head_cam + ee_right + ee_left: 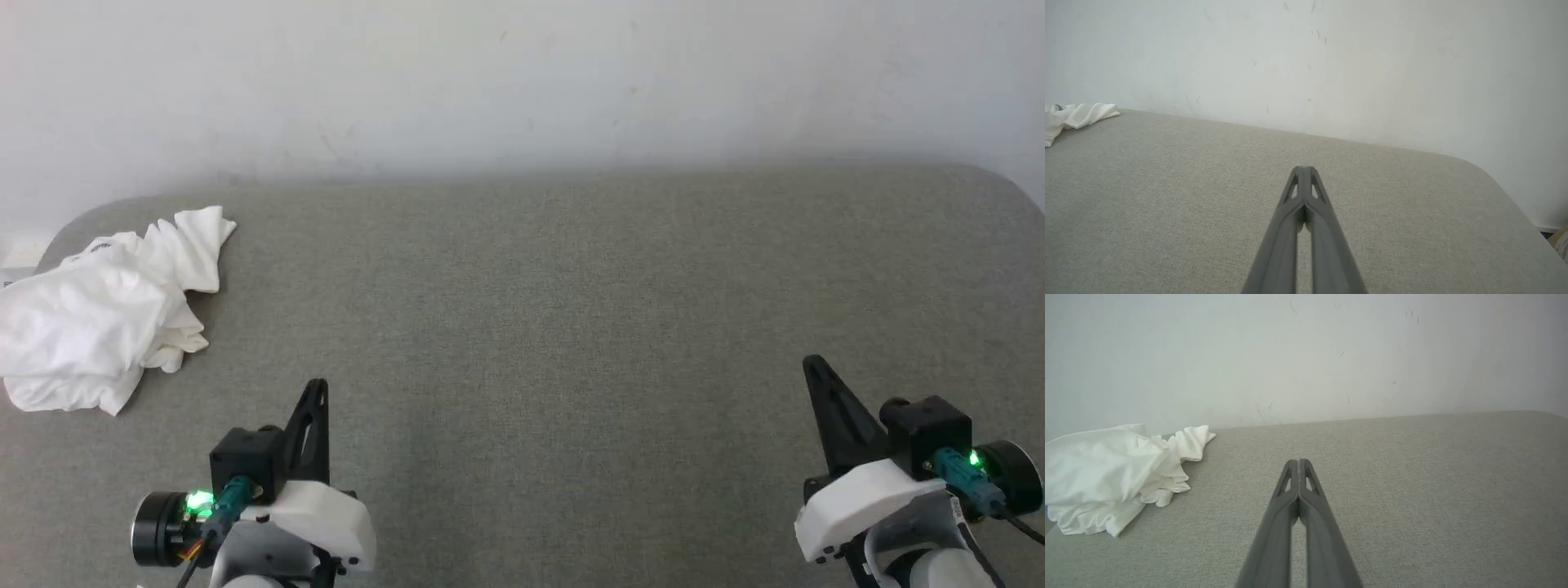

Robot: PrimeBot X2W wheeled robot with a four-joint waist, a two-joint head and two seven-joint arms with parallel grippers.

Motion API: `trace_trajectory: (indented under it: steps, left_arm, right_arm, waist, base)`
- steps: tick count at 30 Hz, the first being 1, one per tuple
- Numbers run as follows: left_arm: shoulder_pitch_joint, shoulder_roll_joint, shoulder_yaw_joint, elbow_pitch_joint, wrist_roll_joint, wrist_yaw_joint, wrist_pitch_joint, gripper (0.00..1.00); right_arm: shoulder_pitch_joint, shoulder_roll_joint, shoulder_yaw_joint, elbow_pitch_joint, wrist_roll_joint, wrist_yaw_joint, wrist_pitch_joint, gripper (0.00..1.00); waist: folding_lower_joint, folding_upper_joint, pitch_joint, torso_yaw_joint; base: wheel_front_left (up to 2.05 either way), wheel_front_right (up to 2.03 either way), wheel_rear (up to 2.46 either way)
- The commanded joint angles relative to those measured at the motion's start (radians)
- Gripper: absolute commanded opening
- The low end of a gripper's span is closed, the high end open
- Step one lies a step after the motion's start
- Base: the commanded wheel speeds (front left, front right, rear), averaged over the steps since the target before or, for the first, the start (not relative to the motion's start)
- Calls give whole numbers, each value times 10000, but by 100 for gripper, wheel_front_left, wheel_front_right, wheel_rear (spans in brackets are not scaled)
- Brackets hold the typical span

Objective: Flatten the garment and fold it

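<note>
The garment [102, 314] is a crumpled white heap at the far left edge of the grey fabric-covered surface [555, 310]. In the left wrist view the garment [1110, 473] lies bunched to the left of my fingers, and in the right wrist view a corner of the garment [1077, 116] shows at the far left. My left gripper [318, 385] hovers at the lower left, shut and empty, to the right of and nearer than the heap. Its tips [1298, 462] touch each other. My right gripper [812, 363] is shut and empty at the lower right, tips together [1303, 168].
A pale wall [522, 82] rises directly behind the surface. The surface has rounded corners; its right corner [1490, 175] drops off near the wall. A small pale object [20, 253] sits beyond the left edge behind the heap.
</note>
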Motion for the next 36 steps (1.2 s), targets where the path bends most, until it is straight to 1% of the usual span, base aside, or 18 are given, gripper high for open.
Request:
trace_trajectory:
  steps: [1, 24, 25, 26, 36]
  left_arm:
    - [-124, -30, -7, -43, 64, 66, -1, 0]
    - [-124, -30, -7, -43, 64, 66, -1, 0]
    - [1, 0, 0, -1, -4, 0, -3, 0]
    - [4, 2, 0, 8, -4, -2, -2, 100]
    - [95, 0, 40, -24, -96, -54, -162, 100]
  right_arm:
    - [-70, 28, 3, -34, -7, -21, 5, 0]
    - [-70, 28, 3, -34, -7, -21, 5, 0]
    - [1, 0, -3, 0, 3, 0, -3, 0]
    - [2, -2, 0, 8, 0, 0, 0, 100]
    - [21, -2, -164, 60, 151, -1, -160, 100]
  waist:
    - [0, 0, 0, 0]
    - [0, 0, 0, 0]
    - [0, 0, 0, 0]
    - [0, 0, 0, 0]
    - [0, 0, -4, 9]
  base:
    - [0, 0, 0]
    - [0, 0, 0]
    - [0, 0, 0]
    - [0, 0, 0]
    - [0, 0, 0]
